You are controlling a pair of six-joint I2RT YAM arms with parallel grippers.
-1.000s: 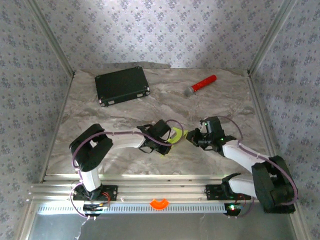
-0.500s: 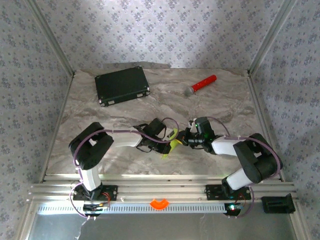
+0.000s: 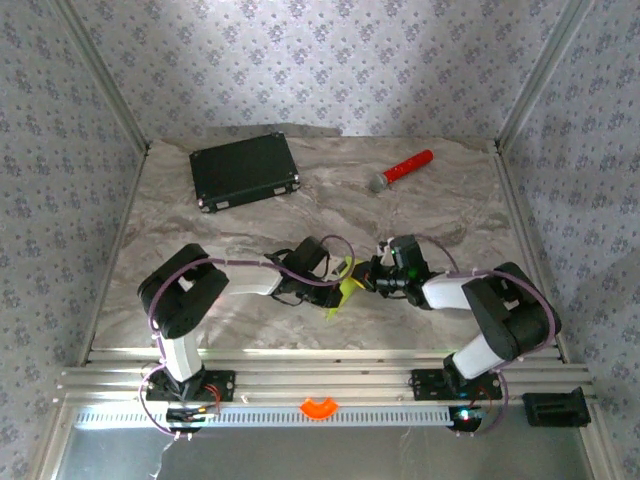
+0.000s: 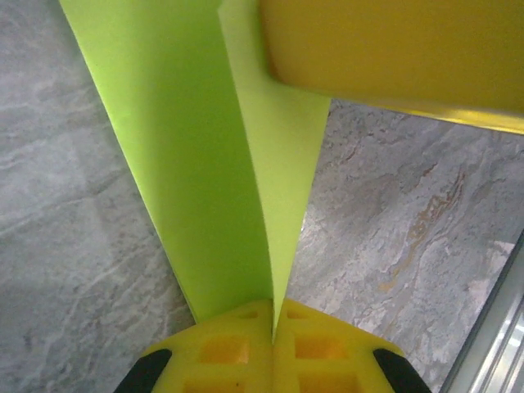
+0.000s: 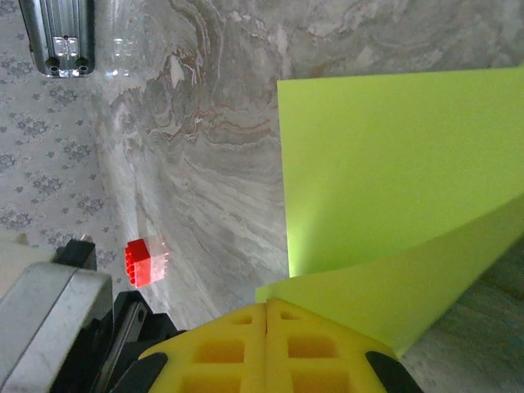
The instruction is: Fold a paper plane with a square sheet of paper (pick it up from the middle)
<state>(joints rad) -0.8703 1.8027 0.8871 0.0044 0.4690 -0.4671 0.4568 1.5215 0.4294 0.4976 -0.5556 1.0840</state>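
Paper [image 3: 346,288]: lime-green sheet, creased lengthwise, at the middle of the table toward the near edge, held up by the left gripper alone; contact of its lower tip with the table not clear.
Left gripper [image 4: 273,318]: yellow fingers pressed together on the folded edge of the paper, with two layers fanning away from the pinch.
Right gripper [image 5: 268,311]: yellow fingers closed in front of the paper, one layer spread wide and flat, the other curling off to the right.
Arms: reaching inward from both sides, tips almost meeting across the paper.
Table [image 3: 450,215]: grey marbled top.
Black case [image 3: 245,171]: flat and shut, far left, well apart from the paper.
Microphone [image 3: 402,169]: red handle, lying on its side, far right of centre.
Red block [image 5: 146,261]: small, on the marble, well apart from the paper.
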